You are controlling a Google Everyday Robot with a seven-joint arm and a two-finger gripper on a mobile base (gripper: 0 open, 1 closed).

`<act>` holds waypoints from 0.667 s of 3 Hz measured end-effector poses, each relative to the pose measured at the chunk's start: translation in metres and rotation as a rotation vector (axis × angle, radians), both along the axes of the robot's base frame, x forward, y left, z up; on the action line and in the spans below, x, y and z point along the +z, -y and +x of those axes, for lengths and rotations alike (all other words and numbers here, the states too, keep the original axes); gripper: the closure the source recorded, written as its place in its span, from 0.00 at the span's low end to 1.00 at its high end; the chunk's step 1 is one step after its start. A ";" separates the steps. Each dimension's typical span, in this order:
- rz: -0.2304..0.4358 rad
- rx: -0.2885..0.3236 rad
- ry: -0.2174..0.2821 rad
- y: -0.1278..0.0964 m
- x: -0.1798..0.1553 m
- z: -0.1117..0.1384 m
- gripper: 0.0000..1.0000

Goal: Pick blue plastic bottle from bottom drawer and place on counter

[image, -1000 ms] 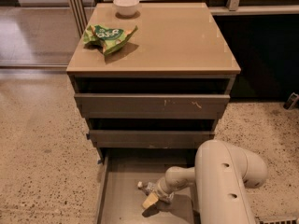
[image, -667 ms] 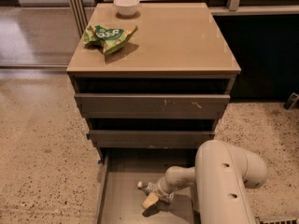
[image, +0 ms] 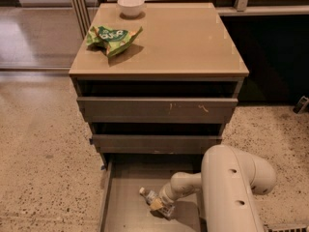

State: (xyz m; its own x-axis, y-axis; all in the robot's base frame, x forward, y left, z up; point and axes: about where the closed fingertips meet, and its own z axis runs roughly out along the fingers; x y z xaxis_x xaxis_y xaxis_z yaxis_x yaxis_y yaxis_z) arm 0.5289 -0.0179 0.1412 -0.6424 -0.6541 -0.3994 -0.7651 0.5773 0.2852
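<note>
Cabinet: three grey-brown drawers under a tan surface (image: 183, 42), centre of frame. The top drawer (image: 157, 109) and middle drawer (image: 157, 142) are each pulled out a little. The bottom drawer (image: 126, 214) is pulled out furthest, its flat floor exposed at the lower centre of the frame.

Task item: the blue plastic bottle (image: 148, 195) lies on its side on the floor of the bottom drawer, white cap pointing to the upper left. The cap end and the base end are visible.

Claw (image: 161, 206): down inside the bottom drawer, lower centre of the frame, directly over the body of the bottle and in contact with or just against it. It is about half open and closing; whether it has hold of the bottle cannot be told. The cream arm (image: 227, 192) fills the lower right and reaches leftward into the drawer.

On the surface: a green snack bag (image: 113, 36), crumpled, at the upper left, and a white bowl (image: 131, 6) at the back edge, just beyond the bag and apart from it.

Cabinet stands on a speckled floor (image: 43, 149).
</note>
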 end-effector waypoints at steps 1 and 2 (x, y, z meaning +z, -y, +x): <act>0.000 0.000 0.000 0.000 0.000 0.000 0.65; 0.000 0.000 0.000 0.000 0.000 0.000 0.88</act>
State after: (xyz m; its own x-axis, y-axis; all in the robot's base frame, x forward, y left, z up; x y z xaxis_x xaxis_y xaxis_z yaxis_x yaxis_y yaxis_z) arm 0.5288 -0.0178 0.1412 -0.6424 -0.6541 -0.3993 -0.7651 0.5772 0.2853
